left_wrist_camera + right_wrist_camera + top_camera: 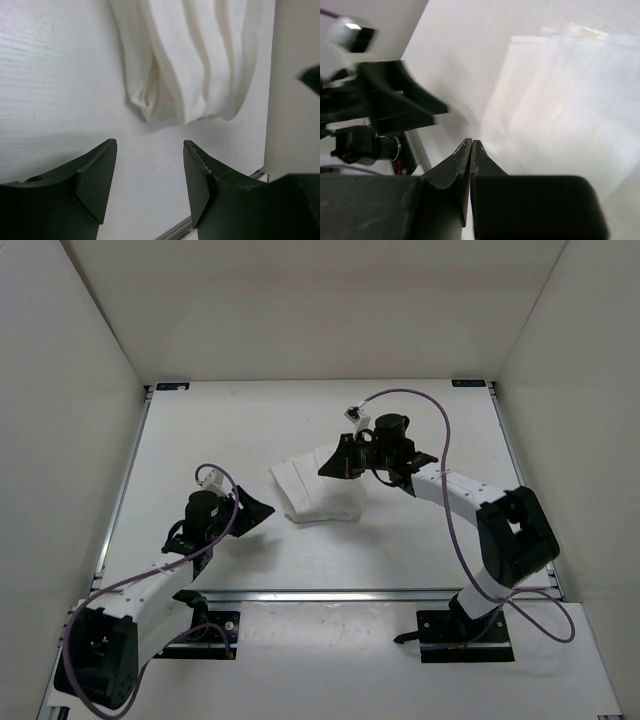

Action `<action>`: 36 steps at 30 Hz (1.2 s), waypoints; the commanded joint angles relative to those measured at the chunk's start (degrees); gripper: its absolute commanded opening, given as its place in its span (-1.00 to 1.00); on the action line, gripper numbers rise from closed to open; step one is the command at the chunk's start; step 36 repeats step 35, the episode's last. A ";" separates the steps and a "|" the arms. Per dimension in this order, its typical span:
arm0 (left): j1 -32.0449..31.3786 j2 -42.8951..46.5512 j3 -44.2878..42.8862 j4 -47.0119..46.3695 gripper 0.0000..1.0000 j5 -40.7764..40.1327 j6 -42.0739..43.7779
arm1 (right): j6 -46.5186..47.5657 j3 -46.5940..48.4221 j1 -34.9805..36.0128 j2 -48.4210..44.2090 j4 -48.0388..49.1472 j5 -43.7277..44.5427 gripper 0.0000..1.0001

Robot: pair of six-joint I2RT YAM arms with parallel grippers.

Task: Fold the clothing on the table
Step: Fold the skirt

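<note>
The clothing (pixel 318 492) lies about in the middle of the table (pixel 220 430), as a small compact white bundle of several layers. In the left wrist view the clothing (pixel 190 60) shows soft long folds, and its rounded end points toward the camera and rests flat on the table (pixel 55 75).

From the clothing, the left gripper (pixel 255 510) is at about 8 o'clock in the top view, just beside the near left corner and apart from the fabric. Its jaws stand apart: in its own view I see the left gripper (pixel 150 170) with a clear gap and only bare table between the two dark fingers (pixel 95 180). It holds nothing.

The right gripper (pixel 335 462) is at about 1 o'clock from the middle of the clothing, over the far edge. I cannot tell from above if it touches the fabric. In its wrist view the right gripper (pixel 471 146) has the fingers (pixel 452 167) pressed together, and I see no fabric between them. The clothing (pixel 555 100) is blurred there, beyond the tips. The left arm (pixel 390 100) appears at 9 o'clock in that view.
</note>
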State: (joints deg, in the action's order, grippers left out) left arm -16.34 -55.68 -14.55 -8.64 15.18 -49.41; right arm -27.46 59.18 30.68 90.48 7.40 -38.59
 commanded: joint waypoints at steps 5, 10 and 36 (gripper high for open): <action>4.47 8.74 -8.83 16.27 0.37 0.11 6.77 | -16.11 -4.06 -1.41 18.75 20.95 -8.25 -1.00; 6.31 11.30 -9.97 20.85 0.50 1.24 8.71 | -20.45 -4.78 0.17 23.34 26.09 -6.77 -1.00; 4.74 2.33 -29.48 47.39 0.97 -5.06 34.38 | 20.61 -2.05 -2.82 -15.59 -23.40 10.82 -0.70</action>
